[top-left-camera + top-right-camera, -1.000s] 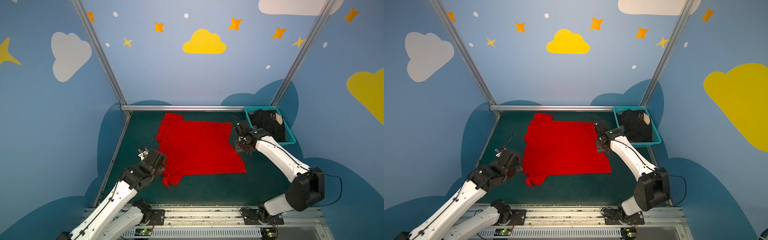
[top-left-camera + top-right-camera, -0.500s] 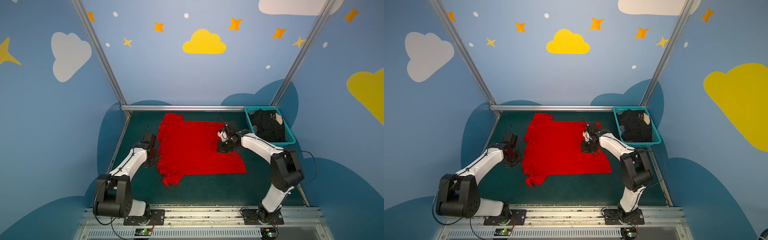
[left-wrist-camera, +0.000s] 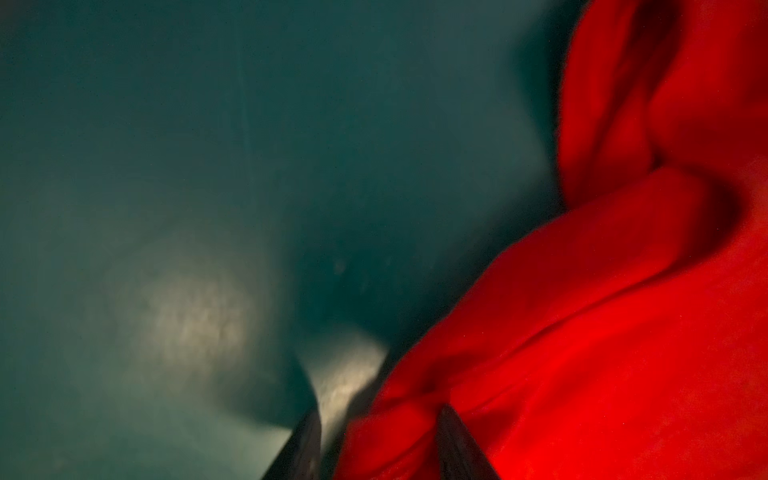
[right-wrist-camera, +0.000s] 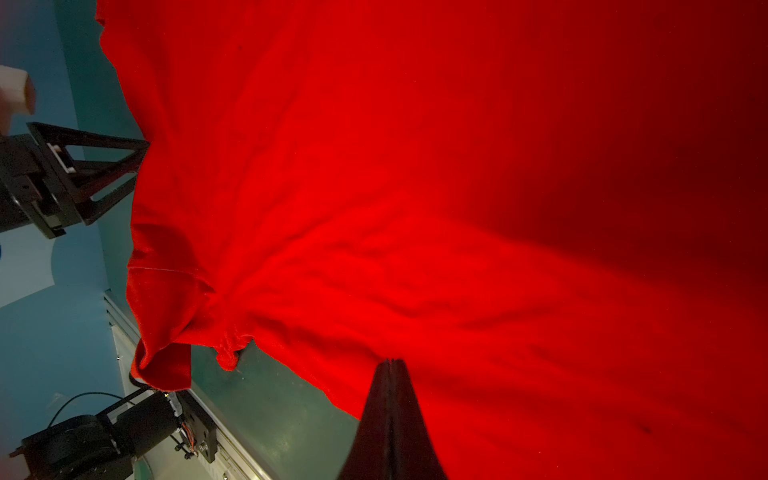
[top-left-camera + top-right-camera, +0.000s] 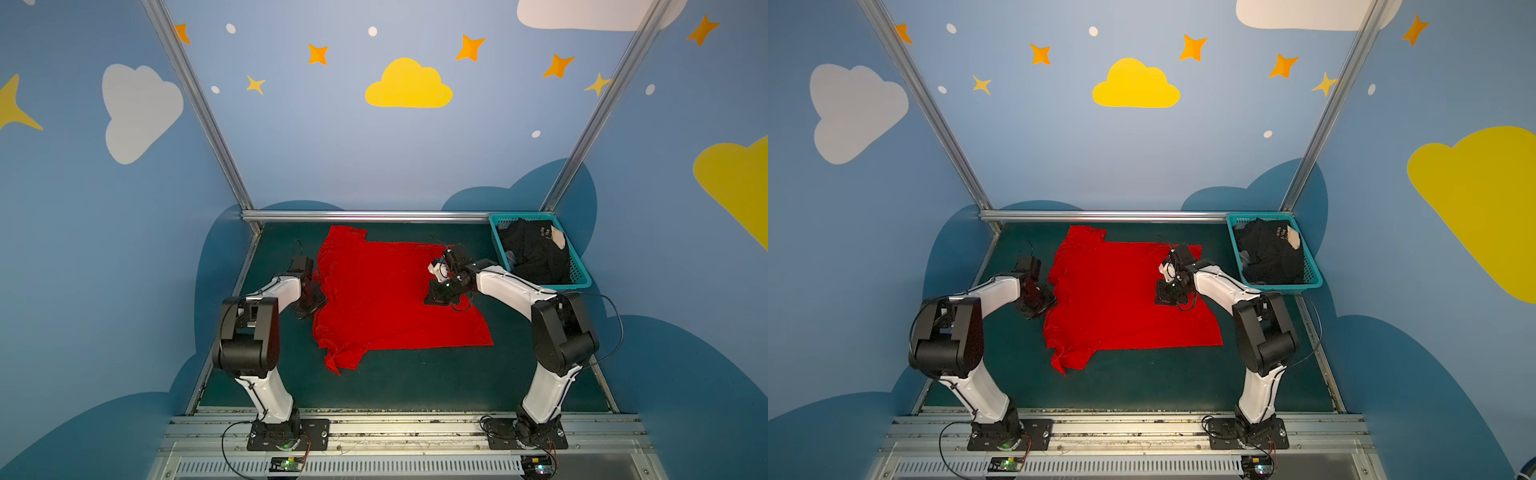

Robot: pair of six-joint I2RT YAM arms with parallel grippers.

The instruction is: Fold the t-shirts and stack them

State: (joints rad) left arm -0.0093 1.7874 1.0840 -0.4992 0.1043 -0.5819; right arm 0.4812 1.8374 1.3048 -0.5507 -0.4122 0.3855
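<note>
No fold yet | red shirt (image 5: 374,299) flat beside basket (image 5: 519,216), black shirts (image 5: 536,257) inside | left claw (image 3: 376,419) half-open | right claw (image 4: 390,365) shut and empty above red shirt

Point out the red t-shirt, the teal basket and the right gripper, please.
red t-shirt (image 5: 386,299): in a top view, the middle of its spread body.
teal basket (image 5: 577,262): in a top view, its lattice side wall.
right gripper (image 4: 390,365): in the right wrist view, where its shut fingertips meet.
</note>
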